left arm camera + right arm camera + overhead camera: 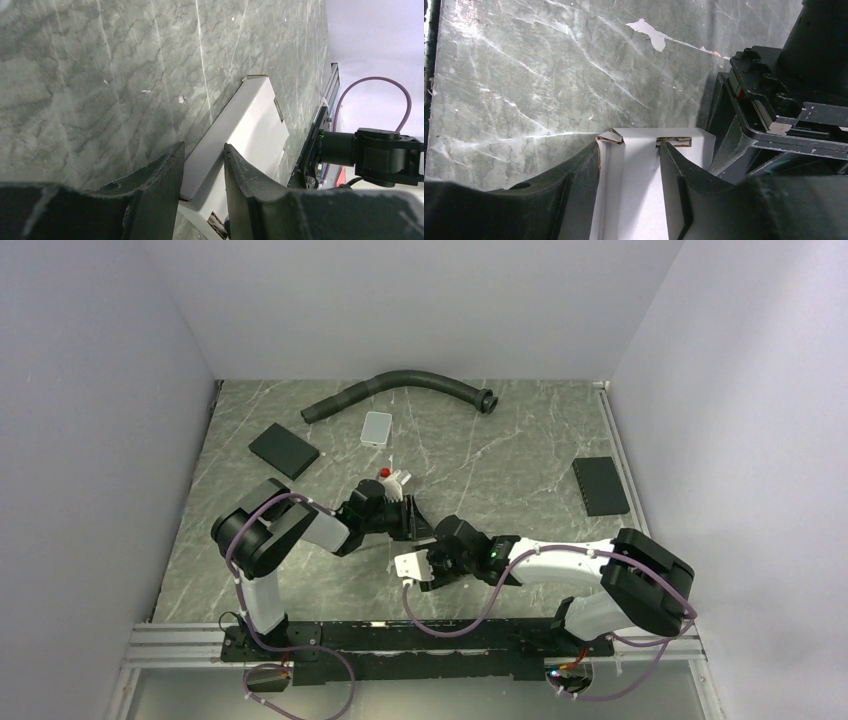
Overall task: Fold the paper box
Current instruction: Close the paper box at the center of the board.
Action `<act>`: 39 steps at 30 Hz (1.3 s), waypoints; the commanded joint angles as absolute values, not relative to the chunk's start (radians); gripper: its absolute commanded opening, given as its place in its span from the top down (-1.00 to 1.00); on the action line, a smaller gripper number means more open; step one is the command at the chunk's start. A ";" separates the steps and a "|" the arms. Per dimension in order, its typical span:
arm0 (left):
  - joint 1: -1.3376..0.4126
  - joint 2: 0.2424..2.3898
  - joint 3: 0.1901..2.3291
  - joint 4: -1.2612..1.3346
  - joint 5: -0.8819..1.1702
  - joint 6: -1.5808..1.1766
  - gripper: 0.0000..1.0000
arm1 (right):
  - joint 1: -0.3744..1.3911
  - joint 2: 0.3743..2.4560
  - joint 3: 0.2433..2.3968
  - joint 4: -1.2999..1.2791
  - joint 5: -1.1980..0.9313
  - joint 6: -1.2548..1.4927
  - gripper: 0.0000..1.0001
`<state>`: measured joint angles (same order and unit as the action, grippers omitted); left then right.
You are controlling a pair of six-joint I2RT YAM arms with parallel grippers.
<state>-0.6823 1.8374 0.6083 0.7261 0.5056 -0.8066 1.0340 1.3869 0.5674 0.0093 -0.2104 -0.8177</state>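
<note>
The paper box (250, 125) is a slim white carton lying on the marble table. In the top view only a white corner of the paper box (410, 565) shows between the two wrists. My left gripper (204, 146) straddles the box's long side wall at its near end, both fingers against the cardboard. My right gripper (630, 144) is part open over the other end of the paper box (636, 200), its left finger on a crumpled corner flap and its right finger by a slot in the end edge. In the top view the left gripper (405, 525) and right gripper (428, 562) meet at the table's middle.
A black hose (400, 385) curves along the back. A light grey tile (377, 428) lies in front of it. Black pads lie at the left (284, 450) and right (600, 485). The mounting rail (400, 632) runs along the near edge. The left arm's housing (774, 100) crowds the right wrist view.
</note>
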 commanded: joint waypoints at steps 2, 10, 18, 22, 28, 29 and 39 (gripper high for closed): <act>-0.713 1.891 0.536 0.574 0.522 -0.815 0.16 | 1.019 1.400 0.581 0.010 -0.175 -0.818 -0.16; -0.713 1.891 0.537 0.571 0.519 -0.816 0.17 | 1.009 1.392 0.581 -0.054 -0.233 -0.860 -0.39; -0.712 1.899 0.531 0.592 0.517 -0.833 0.17 | 1.035 1.419 0.571 -0.004 -0.172 -0.841 -0.48; -0.712 1.902 0.528 0.601 0.515 -0.834 0.17 | 1.049 1.429 0.572 0.050 -0.123 -0.819 -0.47; -0.712 1.910 0.524 0.616 0.516 -0.842 0.19 | 1.052 1.435 0.580 0.086 -0.074 -0.778 -0.26; -0.712 1.910 0.524 0.616 0.516 -0.842 0.19 | 1.052 1.435 0.580 0.087 -0.069 -0.775 -0.18; -0.712 1.908 0.514 0.622 0.519 -0.842 0.20 | 1.029 1.441 0.590 0.057 -0.080 -0.762 0.30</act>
